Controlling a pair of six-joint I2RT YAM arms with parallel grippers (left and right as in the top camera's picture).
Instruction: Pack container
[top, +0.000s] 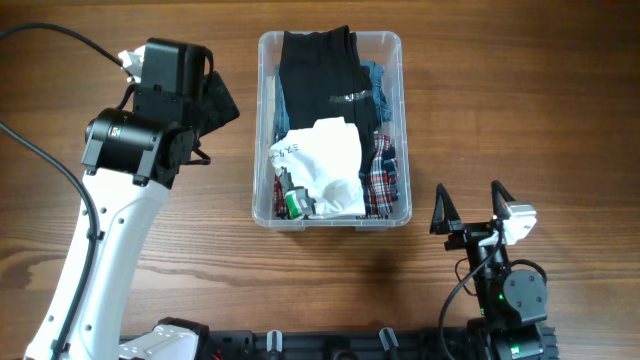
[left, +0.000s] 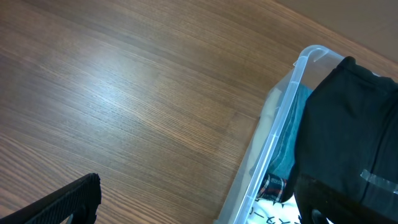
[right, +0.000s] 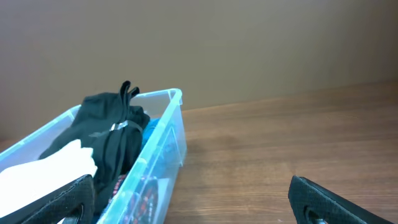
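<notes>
The clear plastic container (top: 262, 130) stands at the table's middle back, filled with clothes: a black garment (top: 318, 75), a white printed one (top: 325, 160), plaid and blue pieces. It also shows in the left wrist view (left: 273, 146) and the right wrist view (right: 168, 134). My left gripper (top: 215, 100) hovers open and empty just left of the container's far left side. My right gripper (top: 470, 212) is open and empty near the front right, right of the container.
The wooden table (top: 500, 110) surrounds the container. The left arm (top: 120, 200) stretches along the left side. A black cable (top: 40, 150) runs at the far left. The arm bases sit at the front edge.
</notes>
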